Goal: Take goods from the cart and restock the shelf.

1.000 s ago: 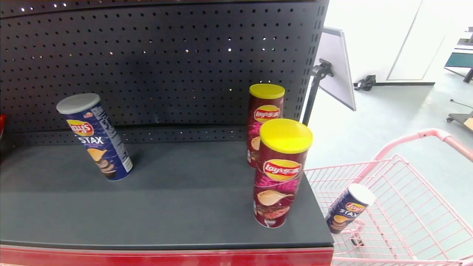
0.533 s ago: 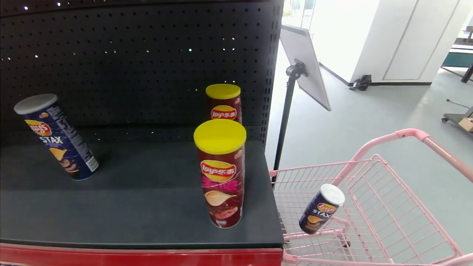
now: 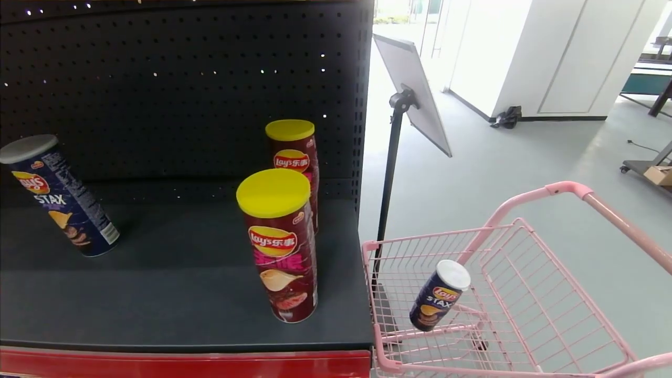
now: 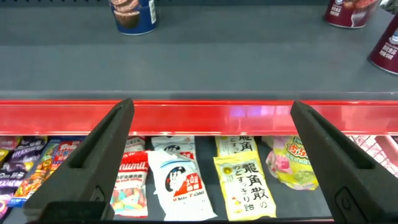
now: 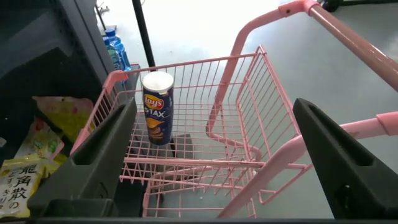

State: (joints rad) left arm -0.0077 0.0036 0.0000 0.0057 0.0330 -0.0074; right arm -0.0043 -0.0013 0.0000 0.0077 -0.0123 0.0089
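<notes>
Our view swings right: one blue can (image 3: 440,295) waits in the cart (image 3: 569,189) at lower right, three cans (image 3: 281,247) (image 3: 292,157) (image 3: 55,197) stand on the shelf (image 3: 184,299), left claw (image 4: 211,106) and right claw (image 5: 214,106) gape empty.

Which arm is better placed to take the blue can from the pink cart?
Right, probably: the open right gripper faces the pink cart with the blue can ahead; the left gripper faces the red shelf edge.

Your head cam sits high, looking forward and down: shelf (image 3: 184,283) left, pink cart (image 3: 569,188) right. Left wrist cam is low, close at the shelf's red front edge (image 4: 199,117), sharing the shelf top. Right wrist cam looks down into the cart, near, sharing the blue can (image 5: 157,107).
</notes>
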